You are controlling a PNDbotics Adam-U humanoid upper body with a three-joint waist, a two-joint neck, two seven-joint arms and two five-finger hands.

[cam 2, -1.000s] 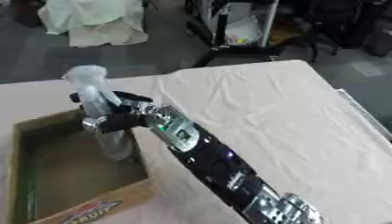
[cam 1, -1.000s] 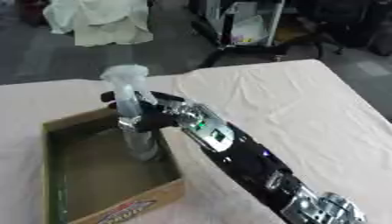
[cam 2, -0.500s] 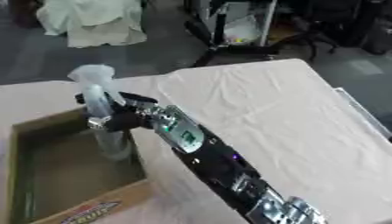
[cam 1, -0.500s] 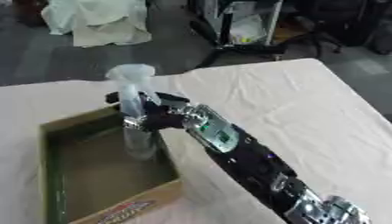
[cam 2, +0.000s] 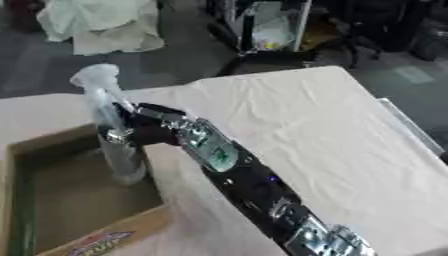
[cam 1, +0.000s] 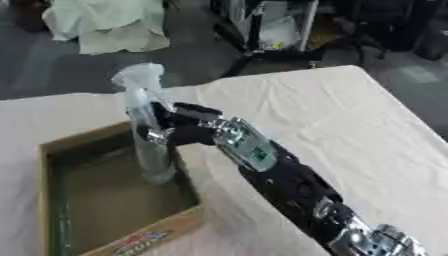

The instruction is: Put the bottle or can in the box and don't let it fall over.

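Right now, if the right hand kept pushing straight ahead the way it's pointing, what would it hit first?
The right hand points toward the robot's left and is already at the clear bottle, fingers open. Beyond that, probably the far wall of the cardboard box, though depth is unclear.

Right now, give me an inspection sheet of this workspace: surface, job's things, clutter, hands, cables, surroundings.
Surface: table under a wrinkled cream cloth.
Job's things: clear spray bottle upright, its base inside the open cardboard box, near the right wall.
Clutter: nothing seen on the table.
Hands: right hand open at the bottle's middle; left hand not in view.
Cables: nothing seen.
Surroundings: pale cloth heap and dark equipment on the floor beyond the table.
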